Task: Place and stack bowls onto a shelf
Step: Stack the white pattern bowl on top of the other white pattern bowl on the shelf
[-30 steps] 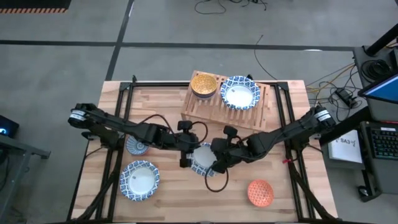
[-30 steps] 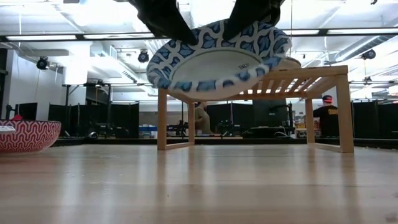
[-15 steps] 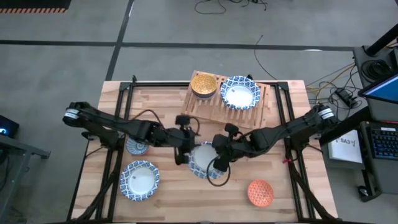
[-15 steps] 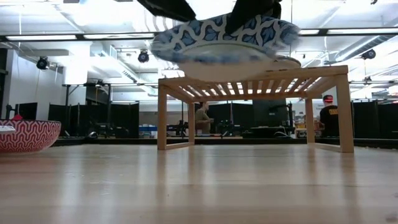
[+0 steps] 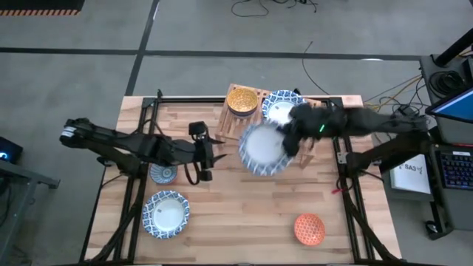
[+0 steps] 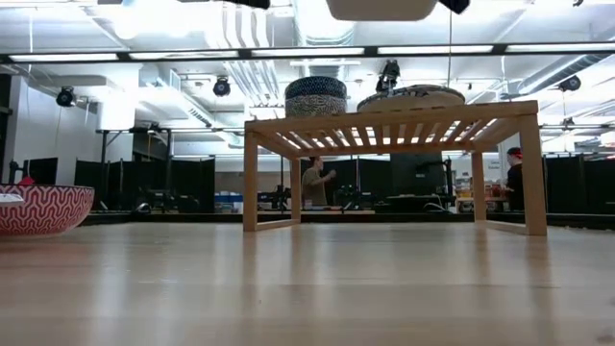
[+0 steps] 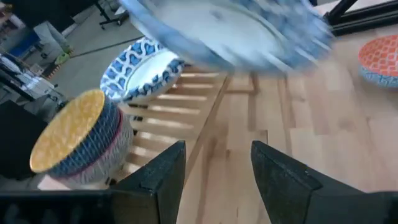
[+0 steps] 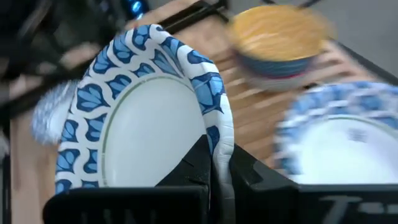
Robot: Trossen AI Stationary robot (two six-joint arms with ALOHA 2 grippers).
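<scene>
My right end effector is clamped on the rim of a wide blue-and-white bowl above the near edge of the shelf, its target bowl just beyond and slightly to the right, while my left end effector, fingers apart, sits left.

some lettering on the white object right of the table and on the right gripper

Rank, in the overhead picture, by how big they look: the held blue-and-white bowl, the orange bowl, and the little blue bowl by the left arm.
1. Held blue-and-white bowl, lifted nearer the camera, so possibly flattered.
2. Orange bowl.
3. Little blue bowl, partly hidden by the arm.
</scene>
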